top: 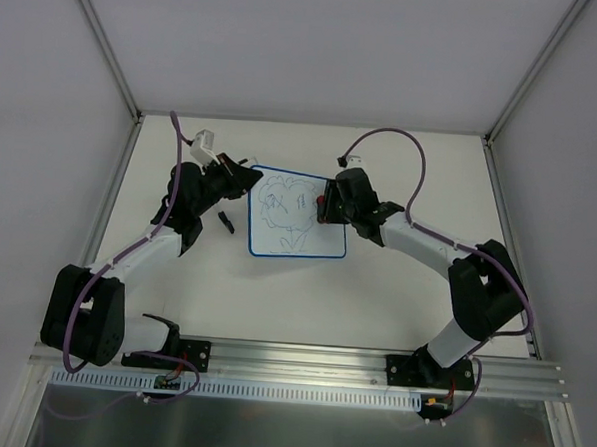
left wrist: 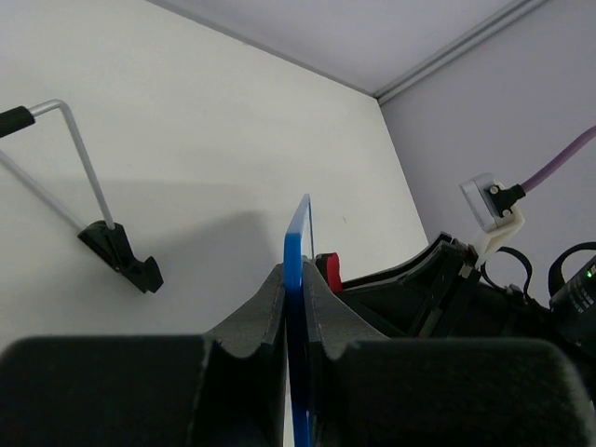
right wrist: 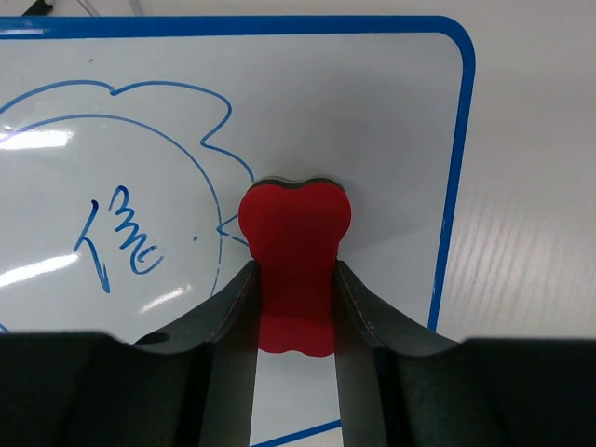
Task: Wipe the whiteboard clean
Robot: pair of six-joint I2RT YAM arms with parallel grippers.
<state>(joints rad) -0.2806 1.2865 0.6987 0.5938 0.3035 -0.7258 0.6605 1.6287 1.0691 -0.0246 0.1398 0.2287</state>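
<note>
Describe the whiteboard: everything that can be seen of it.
The whiteboard is a small, thin white rectangle with rounded corners and a narrow blue rim, glossy like plastic. It is held tilted above the table between the two arms, and blue marker scribbles and a looping outline cover most of it. The left pincer clamps its rim at the far left corner. The right pincer holds a red eraser on its right side near the rim, apparently pressed to the surface.

Bright even light, soft shadows, glare streaks on whiteboard point(right wrist: 307, 112), wrist-cam fg blurry
</note>
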